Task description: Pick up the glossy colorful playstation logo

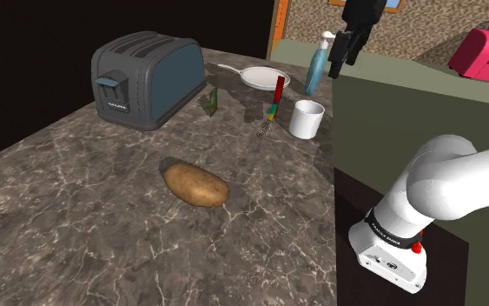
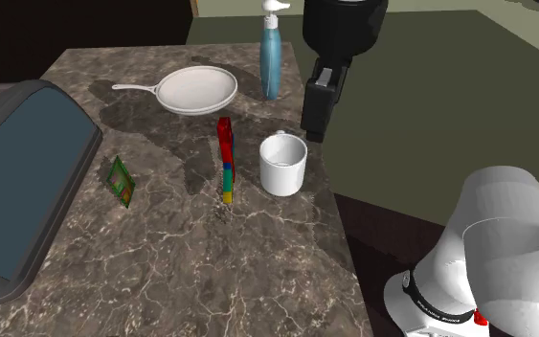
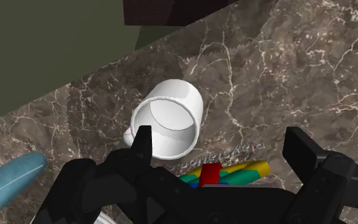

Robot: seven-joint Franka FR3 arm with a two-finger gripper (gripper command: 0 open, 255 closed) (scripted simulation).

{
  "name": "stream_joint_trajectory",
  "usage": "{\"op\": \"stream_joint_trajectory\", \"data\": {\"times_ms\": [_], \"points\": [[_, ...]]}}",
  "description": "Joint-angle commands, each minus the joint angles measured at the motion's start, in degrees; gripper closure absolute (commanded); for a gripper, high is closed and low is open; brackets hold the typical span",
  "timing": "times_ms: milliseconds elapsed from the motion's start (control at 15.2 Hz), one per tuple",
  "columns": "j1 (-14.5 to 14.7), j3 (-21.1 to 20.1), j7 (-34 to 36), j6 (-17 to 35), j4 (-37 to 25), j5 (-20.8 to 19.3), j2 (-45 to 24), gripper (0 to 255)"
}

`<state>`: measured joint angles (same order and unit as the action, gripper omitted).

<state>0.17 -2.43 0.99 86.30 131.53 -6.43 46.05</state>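
The playstation logo (image 1: 277,94) is a glossy upright piece, red at the top with green, blue and yellow below. It stands on the dark marble counter (image 1: 77,217), just left of a white mug (image 2: 283,163) in the second exterior view. From the wrist, the logo (image 3: 225,173) shows far below, between the fingers. My black gripper (image 2: 314,129) hangs open in the air above the counter's edge, beside the mug (image 3: 168,124) and higher than it. It holds nothing. In the shoulder view the gripper (image 1: 338,63) hovers near the blue bottle (image 1: 317,65).
A white frying pan (image 2: 196,91) and the blue pump bottle (image 2: 271,53) stand behind the logo. A small green card (image 2: 120,180) stands beside the grey-blue toaster (image 1: 147,78). A potato (image 1: 195,184) lies mid-counter. Olive floor (image 1: 407,104) lies past the counter's edge.
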Motion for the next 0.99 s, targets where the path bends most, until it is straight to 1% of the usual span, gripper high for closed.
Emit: {"op": "stream_joint_trajectory", "data": {"times_ms": [0, 198, 462, 726, 924], "points": [[0.0, 0.0, 0.0, 0.0, 0.0, 0.0, 0.0, 0], [-3.1, -3.7, 12.3, 6.1, 2.9, 2.8, -2.1, 0], [-7.5, -8.7, 28.4, 14.5, 5.0, 5.5, -6.7, 0], [-12.2, -13.4, 44.3, 22.6, 5.2, 6.8, -12.9, 0], [-16.2, -16.7, 56.3, 28.2, 4.3, 6.5, -18.3, 0]]}}
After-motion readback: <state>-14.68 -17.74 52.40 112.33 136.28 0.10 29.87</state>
